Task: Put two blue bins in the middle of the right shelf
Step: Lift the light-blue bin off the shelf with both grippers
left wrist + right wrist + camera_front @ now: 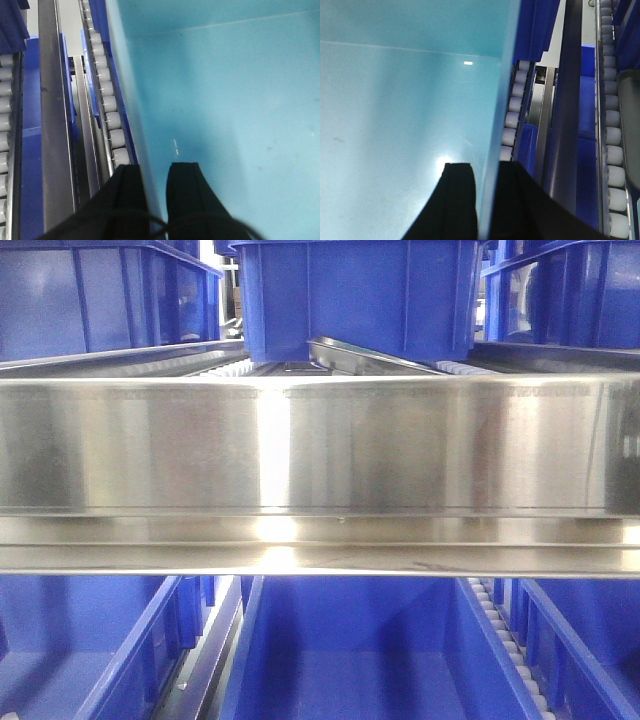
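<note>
A pale light-blue bin point(235, 100) fills the left wrist view, seen from above into its smooth inside. My left gripper point(156, 172) is shut on its left wall, one black finger point(127, 200) outside and the other inside. In the right wrist view the same kind of pale bin point(405, 110) shows. Its right wall runs between the fingers of my right gripper point(487, 170), which is shut on it. I cannot tell whether this is a single bin or two nested ones. The front view shows neither the pale bin nor the grippers.
White roller tracks point(107, 105) point(512, 110) and steel rails point(52, 125) point(567, 115) run beside the bin's walls. A broad stainless shelf beam point(320, 470) crosses the front view. Dark blue bins stand above it point(355, 295) and below it point(350, 650).
</note>
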You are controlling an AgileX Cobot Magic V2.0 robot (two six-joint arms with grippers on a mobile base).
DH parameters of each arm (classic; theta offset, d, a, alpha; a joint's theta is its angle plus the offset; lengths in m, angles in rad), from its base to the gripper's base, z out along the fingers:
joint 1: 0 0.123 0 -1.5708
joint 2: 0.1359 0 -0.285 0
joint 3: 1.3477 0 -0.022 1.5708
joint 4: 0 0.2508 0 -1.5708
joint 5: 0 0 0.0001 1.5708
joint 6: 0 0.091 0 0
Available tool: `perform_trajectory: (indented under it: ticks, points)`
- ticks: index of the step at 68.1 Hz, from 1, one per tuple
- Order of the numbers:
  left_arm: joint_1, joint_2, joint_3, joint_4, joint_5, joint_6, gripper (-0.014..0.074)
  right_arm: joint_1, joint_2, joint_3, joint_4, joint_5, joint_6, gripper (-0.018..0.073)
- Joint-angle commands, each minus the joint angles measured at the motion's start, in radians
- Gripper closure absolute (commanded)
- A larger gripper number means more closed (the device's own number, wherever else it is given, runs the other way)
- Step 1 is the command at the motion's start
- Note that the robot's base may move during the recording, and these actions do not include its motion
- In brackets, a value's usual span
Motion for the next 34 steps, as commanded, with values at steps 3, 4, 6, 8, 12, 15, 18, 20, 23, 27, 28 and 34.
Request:
perform_trajectory:
  ticks: [3,4,6,8,12,15,18,20,23,27,28,34]
  points:
    - [-0.006,-0.020,-0.012,-0.010,-0.032,0.017,0.0707,-0.004,-0.013,-0.013,-0.004,-0.034,-0.017,0.0716]
    - [-0.006,-0.020,-0.012,-0.010,-0.034,0.017,0.0707,-0.004,-0.013,-0.013,-0.004,-0.034,-0.017,0.0716]
    - [-0.006,-0.020,-0.012,-0.010,-0.039,0.017,0.0707,-0.004,-0.013,-0.013,-0.004,-0.034,-0.017,0.0716]
    - [-0.006,-0.020,-0.012,-0.010,-0.042,0.017,0.0707,-0.004,-0.013,-0.013,-0.004,-0.034,-0.017,0.0716]
    - [-0.006,-0.020,-0.012,-0.010,-0.042,0.017,0.0707,-0.004,-0.013,-0.013,-0.004,-0.034,-0.017,0.0716]
    - [-0.006,-0.020,-0.012,-0.008,-0.042,0.017,0.0707,-0.004,-0.013,-0.013,-0.004,-0.034,-0.017,0.0716]
    - [-0.006,-0.020,-0.012,-0.006,-0.042,0.017,0.0707,-0.004,-0.013,-0.013,-0.004,-0.034,-0.017,0.0716]
    - [-0.006,-0.020,-0.012,-0.004,-0.042,0.017,0.0707,-0.004,-0.013,-0.013,-0.004,-0.034,-0.017,0.0716]
    - [-0.006,-0.020,-0.012,-0.004,-0.042,0.017,0.0707,-0.004,-0.013,-0.013,-0.004,-0.034,-0.017,0.0716]
    - [-0.006,-0.020,-0.012,-0.004,-0.042,0.017,0.0707,-0.004,-0.013,-0.013,-0.004,-0.034,-0.017,0.0716]
    - [-0.006,-0.020,-0.012,-0.004,-0.042,0.017,0.0707,-0.004,-0.013,-0.013,-0.004,-0.034,-0.017,0.0716]
    - [-0.006,-0.020,-0.012,-0.004,-0.042,0.017,0.0707,-0.004,-0.013,-0.013,-0.004,-0.034,-0.017,0.0716]
